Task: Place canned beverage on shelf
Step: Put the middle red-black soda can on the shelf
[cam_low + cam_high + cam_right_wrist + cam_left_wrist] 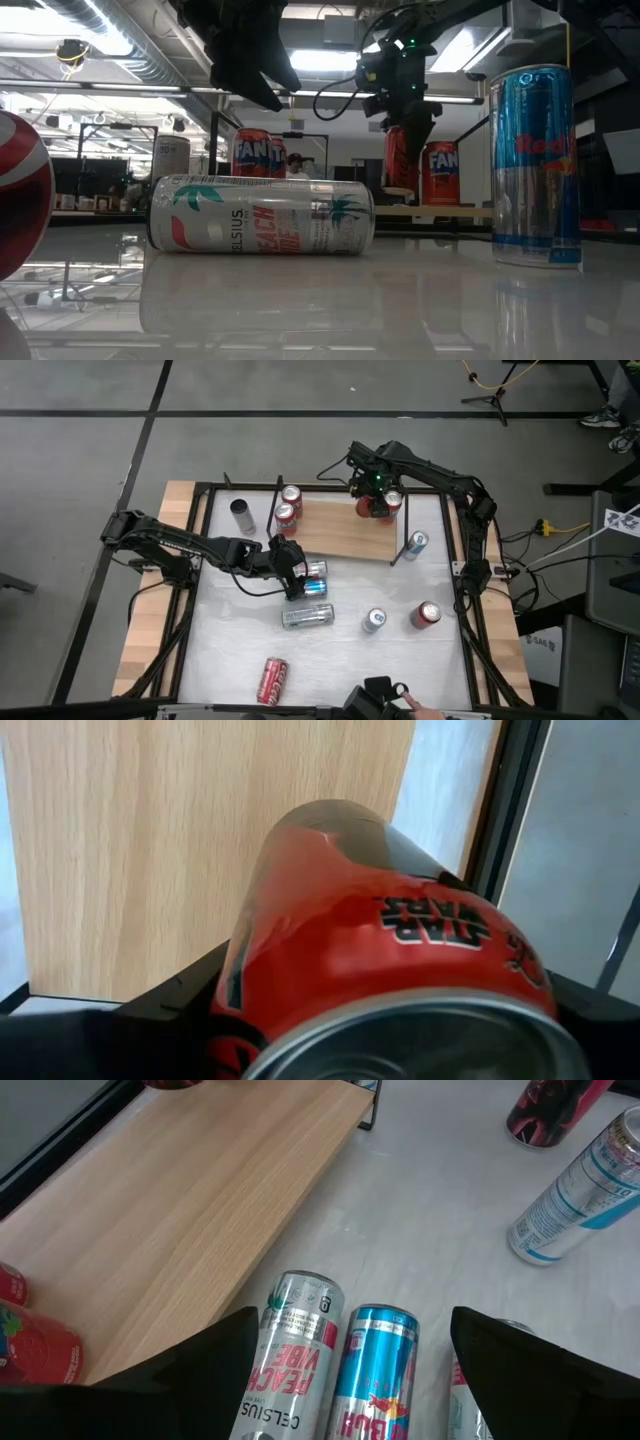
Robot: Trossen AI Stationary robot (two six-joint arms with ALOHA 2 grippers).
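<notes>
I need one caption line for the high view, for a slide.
Right gripper holds a red can over the wooden shelf; left gripper hovers open above two lying cans on the table.

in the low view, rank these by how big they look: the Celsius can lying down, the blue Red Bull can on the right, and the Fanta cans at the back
As they look, which is not their true size:
1. Celsius can, lying close to the camera.
2. Red Bull can, standing close; its area is near the Celsius can's, so that order is unsure.
3. Fanta cans, far back, clearly smallest.

left gripper mid-table, pointing down at a slant, fingers spread | right gripper at far edge, clamped
</notes>
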